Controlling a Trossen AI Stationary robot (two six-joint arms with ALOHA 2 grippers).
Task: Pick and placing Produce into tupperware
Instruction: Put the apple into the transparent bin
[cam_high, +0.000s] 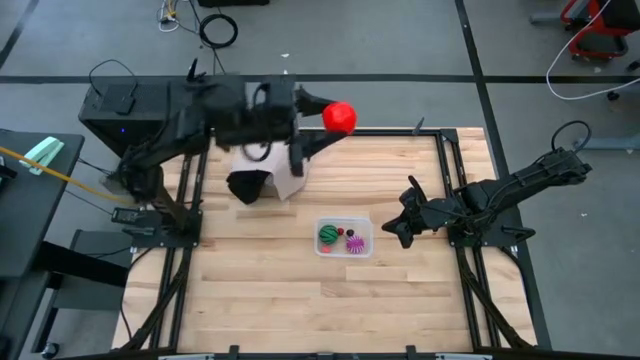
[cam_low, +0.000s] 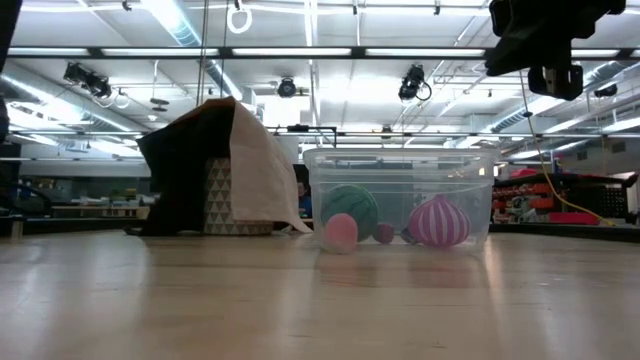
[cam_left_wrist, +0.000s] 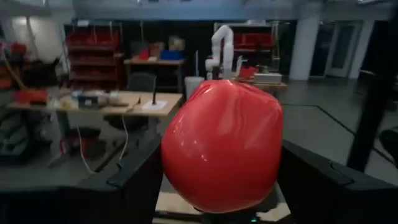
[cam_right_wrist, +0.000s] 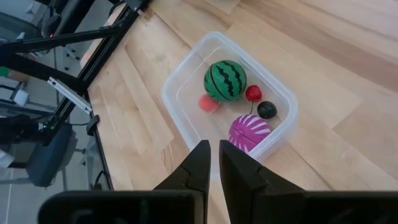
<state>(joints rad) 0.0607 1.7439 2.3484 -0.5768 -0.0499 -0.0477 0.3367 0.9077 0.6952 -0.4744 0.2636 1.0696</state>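
Gripping red produce (cam_high: 340, 117) between wide jaws: left gripper (cam_high: 322, 118) | right gripper (cam_high: 400, 229): jaws together

A smooth red toy fruit (cam_left_wrist: 222, 146) fills the middle of the frame, clamped between the two dark fingers (cam_left_wrist: 134, 177) of the left hand (cam_left_wrist: 221, 186), with a room of red shelves and cluttered desks beyond
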